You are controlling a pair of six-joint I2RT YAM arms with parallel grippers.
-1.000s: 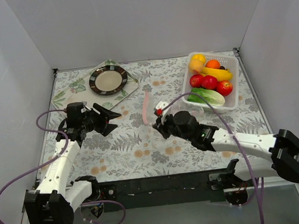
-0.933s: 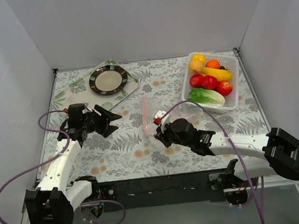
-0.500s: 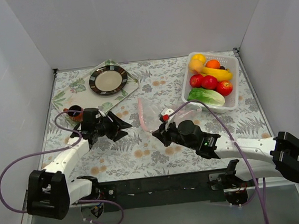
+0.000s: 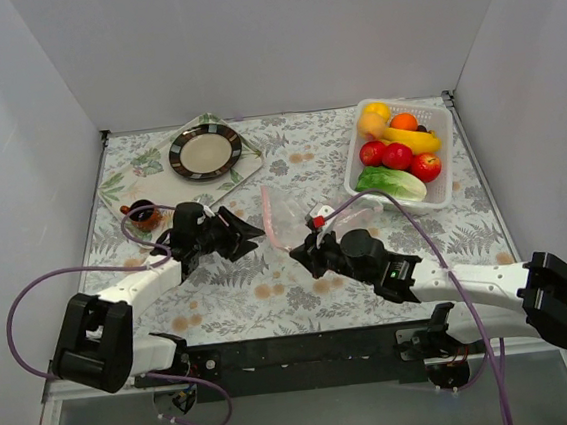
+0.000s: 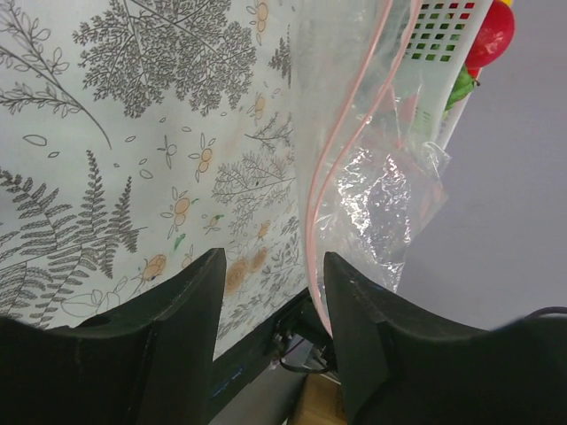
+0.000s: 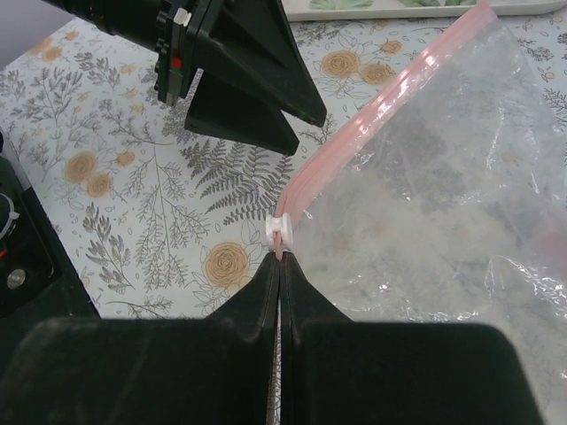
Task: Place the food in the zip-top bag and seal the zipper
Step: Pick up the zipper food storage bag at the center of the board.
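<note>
All the glossy toy food (image 4: 398,154) sits in the white slotted plastic basket (image 4: 448,161), so opening the crinkly transparent zip-top bag (image 4: 288,207) at mid-surface (image 4: 230,283) looks like the step in hand: the right gripper (image 6: 280,261) pinches the end of its pale-pink zipper strip (image 6: 381,119), and the spread left gripper (image 5: 270,274) must next catch one lip.

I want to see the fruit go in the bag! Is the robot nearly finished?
Not nearly. Done: nothing yet; all the food sits in the white basket. In hand: the right gripper pinches the zip-top bag at its zipper end, and the open left gripper hovers beside it. Left: open the bag, load the food, seal it.
</note>
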